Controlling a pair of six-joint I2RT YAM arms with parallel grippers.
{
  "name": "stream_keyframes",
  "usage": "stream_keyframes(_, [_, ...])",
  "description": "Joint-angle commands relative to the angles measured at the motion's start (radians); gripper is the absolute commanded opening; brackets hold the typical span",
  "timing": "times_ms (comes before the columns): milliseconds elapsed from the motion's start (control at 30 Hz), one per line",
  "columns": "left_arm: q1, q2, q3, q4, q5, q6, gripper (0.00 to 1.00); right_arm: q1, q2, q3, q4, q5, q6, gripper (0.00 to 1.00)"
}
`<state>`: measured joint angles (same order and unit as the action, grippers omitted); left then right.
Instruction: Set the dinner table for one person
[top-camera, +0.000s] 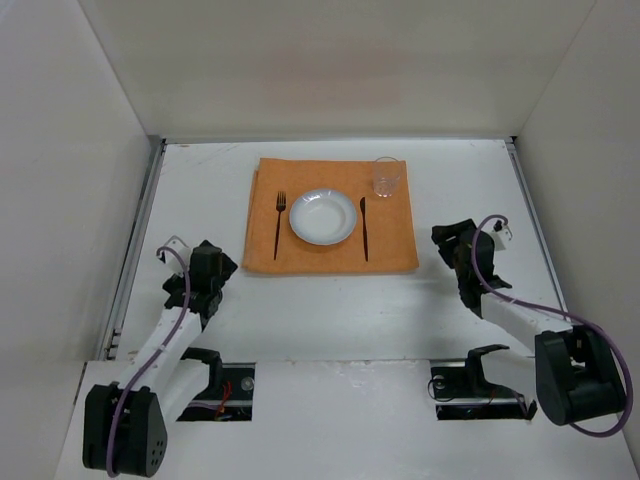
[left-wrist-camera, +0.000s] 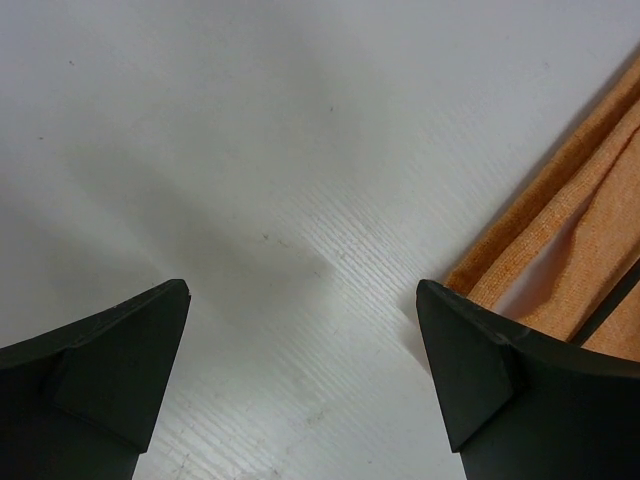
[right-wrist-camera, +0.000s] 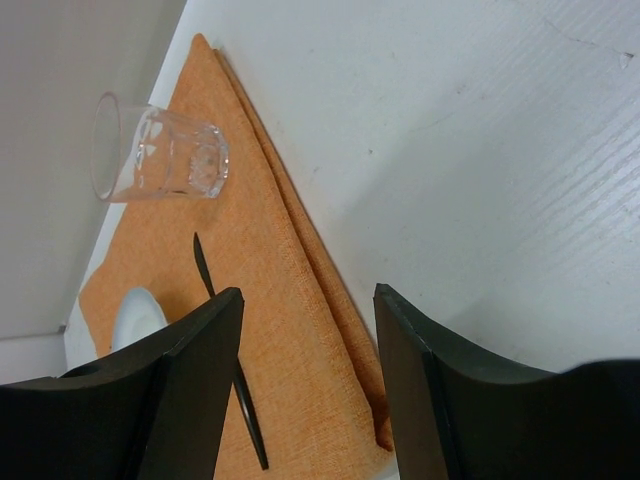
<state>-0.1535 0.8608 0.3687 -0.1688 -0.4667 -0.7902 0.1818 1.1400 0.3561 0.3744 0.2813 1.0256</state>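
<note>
On the white dinner table lies an orange cloth mat. On it stand a white plate, a dark fork to its left, a dark knife to its right and a clear glass at the mat's far right corner. My left gripper is open and empty just left of the mat; its view shows the mat's edge. My right gripper is open and empty just right of the mat; its view shows the glass, knife, plate rim and mat.
Thin metal rails run along the table's left and right edges. White walls enclose the far and side edges. Two mounting cut-outs sit by the arm bases at the near edge.
</note>
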Motion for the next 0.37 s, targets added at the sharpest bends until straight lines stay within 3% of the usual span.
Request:
stream_keyframes(0, [-0.004, 0.035, 0.022, 0.067, 0.002, -0.011, 1.0, 0.011, 0.001, 0.023, 0.08, 0.007, 0.01, 0.61])
stream_keyframes(333, [-0.039, 0.07, 0.053, 0.089, 0.005, 0.02, 1.0, 0.018, -0.002, 0.024, 0.084, 0.006, 0.004, 0.61])
